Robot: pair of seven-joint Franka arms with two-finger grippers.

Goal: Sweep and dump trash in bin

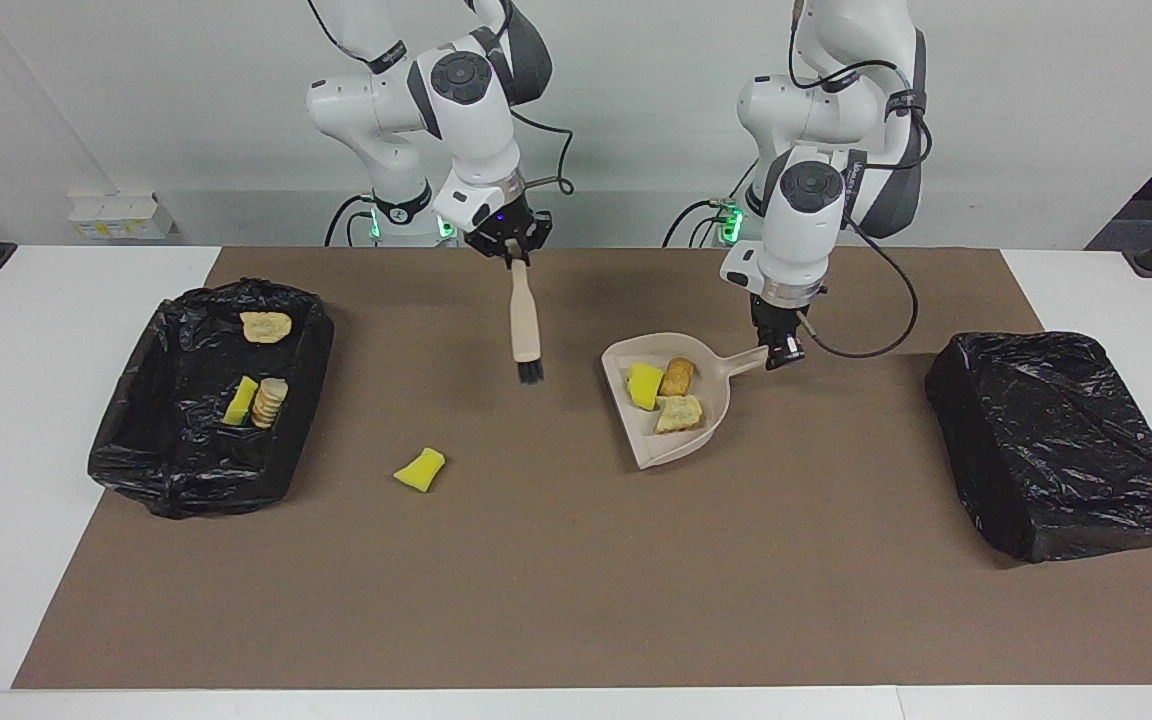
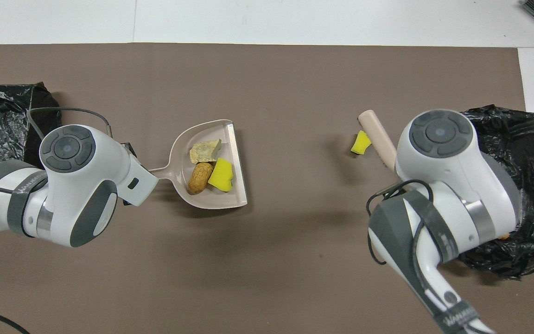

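The left gripper [image 1: 781, 352] has its fingers clamped on the handle of the beige plastic dustpan [image 1: 674, 440], which holds a yellow sponge chunk [image 1: 645, 385], a golden-brown bread piece [image 1: 677, 376] and a pale wrinkly wad [image 1: 679, 412], mid-table. The right gripper [image 1: 511, 250] has its fingers closed on the beige brush with black bristles [image 1: 526, 325], which hangs bristles-down over the brown mat [image 1: 556, 560]. A loose yellow sponge scrap [image 1: 420, 469] lies near the open black-lined bin [image 1: 126, 440] at the right arm's end of the table, which holds three scraps [image 1: 258, 400].

Open brown mat [image 1: 556, 580] between dustpan [image 1: 681, 440] and hanging brush [image 1: 526, 330], lone yellow sponge chunk [image 1: 420, 469] lying near the lined bin [image 1: 136, 470] — black bag-covered bin [image 1: 1066, 450] blocking the left arm's end
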